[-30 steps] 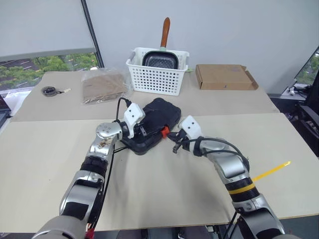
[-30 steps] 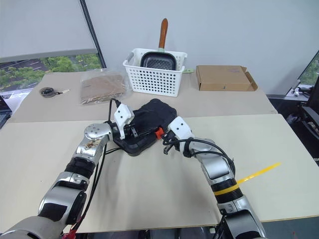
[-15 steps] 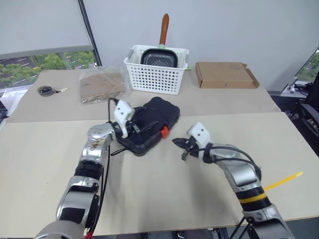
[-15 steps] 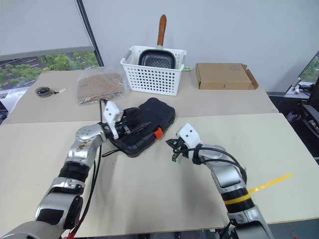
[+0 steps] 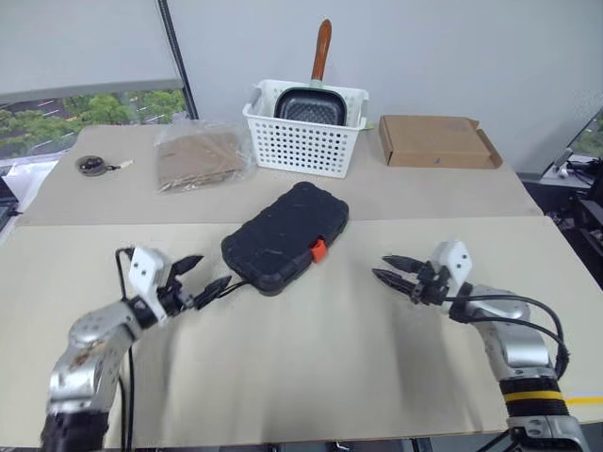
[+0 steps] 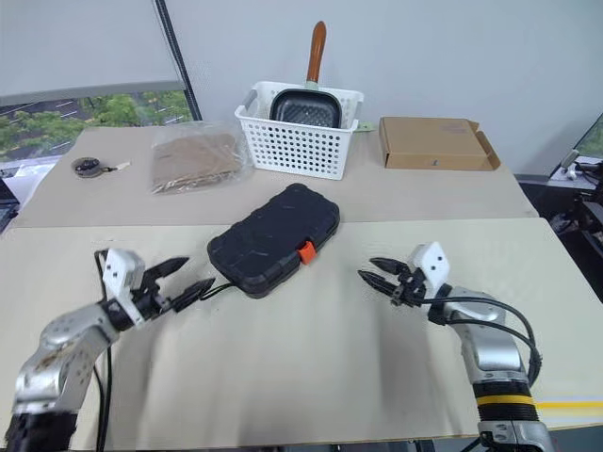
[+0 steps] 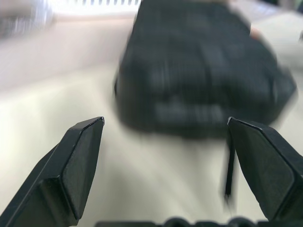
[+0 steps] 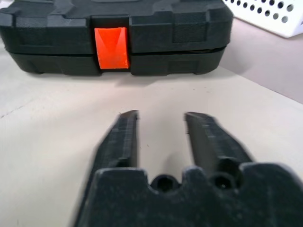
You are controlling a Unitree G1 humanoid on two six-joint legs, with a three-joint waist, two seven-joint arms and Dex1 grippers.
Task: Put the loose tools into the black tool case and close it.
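- A black tool case (image 5: 285, 235) lies shut at the middle of the beige table (image 5: 311, 377), its lid down flat and its orange latch (image 5: 318, 250) on the edge that faces the robot's right side.
- The left gripper (image 5: 201, 277) hangs just above the tabletop beside the case's near left corner, fingers spread wide apart and holding nothing; a thin black cable trails from that corner toward its fingertips.
- In the left wrist view the case (image 7: 199, 71) stands blurred beyond the two splayed fingertips (image 7: 83, 156), with bare table between them.
- The right gripper (image 5: 391, 268) is out to the right of the case, well apart from it, its tips pointing back toward the latch; its fingers stand parted, gripping nothing.
- The right wrist view looks squarely at the latch (image 8: 111, 47), set flush over the closed seam of the case (image 8: 180, 28).
- Along the far side of the table stand a white lattice basket (image 5: 301, 141) with a dark pan and its brown handle sticking up, a flat cardboard box (image 5: 438, 141) to its right and a clear bag of brown material (image 5: 198, 158) to its left.
- A small round object (image 5: 91, 166) lies near the table's far left edge.
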